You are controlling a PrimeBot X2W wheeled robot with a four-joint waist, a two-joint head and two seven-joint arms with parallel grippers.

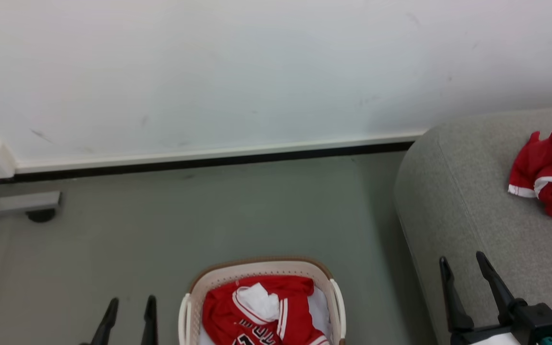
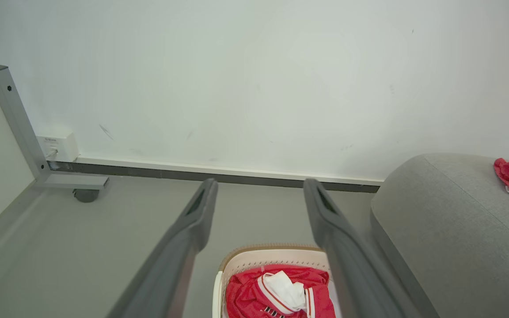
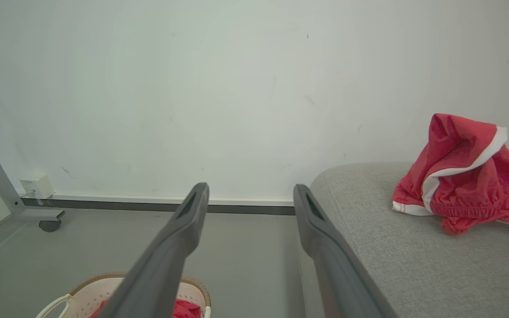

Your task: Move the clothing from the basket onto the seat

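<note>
Clothing (image 1: 223, 314) lies crumpled in basket (image 1: 261, 264), long axis unclear; left hand (image 1: 132, 300), right hand (image 1: 462, 257) both spread, empty

Head camera looks down from behind the fingers (image 1: 150, 314); wrist cameras sight closely along theirs; all share the oval cream perforated plastic basket (image 1: 221, 279).
</note>
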